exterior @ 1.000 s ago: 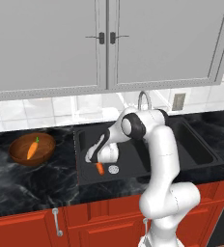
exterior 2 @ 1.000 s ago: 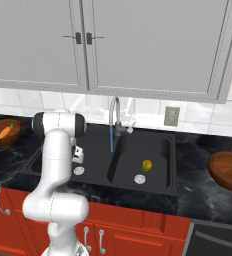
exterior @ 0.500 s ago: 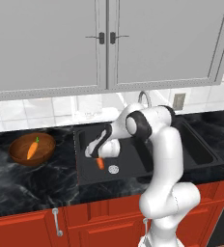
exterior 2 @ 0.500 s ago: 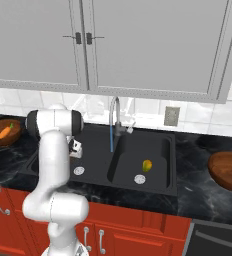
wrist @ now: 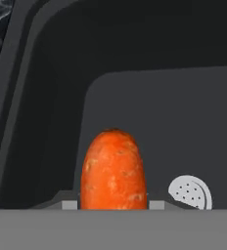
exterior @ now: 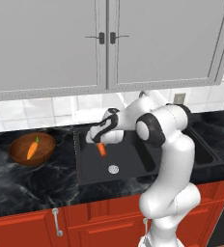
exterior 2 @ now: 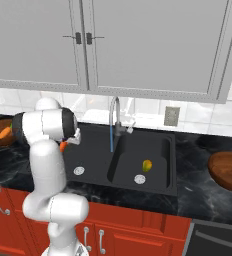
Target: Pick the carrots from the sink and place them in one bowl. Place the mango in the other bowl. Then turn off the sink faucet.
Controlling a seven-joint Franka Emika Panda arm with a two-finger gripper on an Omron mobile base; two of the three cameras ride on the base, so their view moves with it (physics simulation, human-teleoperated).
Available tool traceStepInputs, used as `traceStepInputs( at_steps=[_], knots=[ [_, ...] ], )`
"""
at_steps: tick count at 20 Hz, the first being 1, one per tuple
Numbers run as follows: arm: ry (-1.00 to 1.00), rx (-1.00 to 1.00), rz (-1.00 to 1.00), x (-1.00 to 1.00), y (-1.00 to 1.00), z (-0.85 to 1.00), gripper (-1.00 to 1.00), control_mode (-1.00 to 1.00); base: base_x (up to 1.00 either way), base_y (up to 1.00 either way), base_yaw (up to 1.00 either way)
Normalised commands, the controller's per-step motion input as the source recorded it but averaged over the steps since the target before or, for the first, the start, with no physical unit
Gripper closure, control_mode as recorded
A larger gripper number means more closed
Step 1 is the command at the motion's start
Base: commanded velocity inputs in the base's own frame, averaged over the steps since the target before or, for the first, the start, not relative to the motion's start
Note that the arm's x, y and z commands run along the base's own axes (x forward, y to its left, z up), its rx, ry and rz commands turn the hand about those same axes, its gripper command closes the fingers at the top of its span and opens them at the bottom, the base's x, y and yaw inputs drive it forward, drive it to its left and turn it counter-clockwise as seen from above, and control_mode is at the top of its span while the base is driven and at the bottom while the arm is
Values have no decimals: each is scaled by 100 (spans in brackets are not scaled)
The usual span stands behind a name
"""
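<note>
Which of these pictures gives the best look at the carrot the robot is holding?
The hand view: the held carrot stands large and close, with the sink's drain behind it. In the left base view it hangs small under the gripper above the basin. In the right base view just an orange bit peeks out beside the arm.

Glossy white rounded arm [exterior: 169,159] segments with dark joints, white pedestal base.
</note>
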Motion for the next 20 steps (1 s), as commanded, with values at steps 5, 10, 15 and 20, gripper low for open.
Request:
traceStepInputs(
  at_steps=[5,10,15,20],
  knots=[
    [0,0,0,-14,-4,81,100,-100,0,0,0],
    [0,0,0,-23,0,58,100,-100,0,0,0],
    [0,0,0,-22,0,49,100,-100,0,0,0],
    [0,0,0,-26,0,46,100,-100,0,0,0]
  ],
)
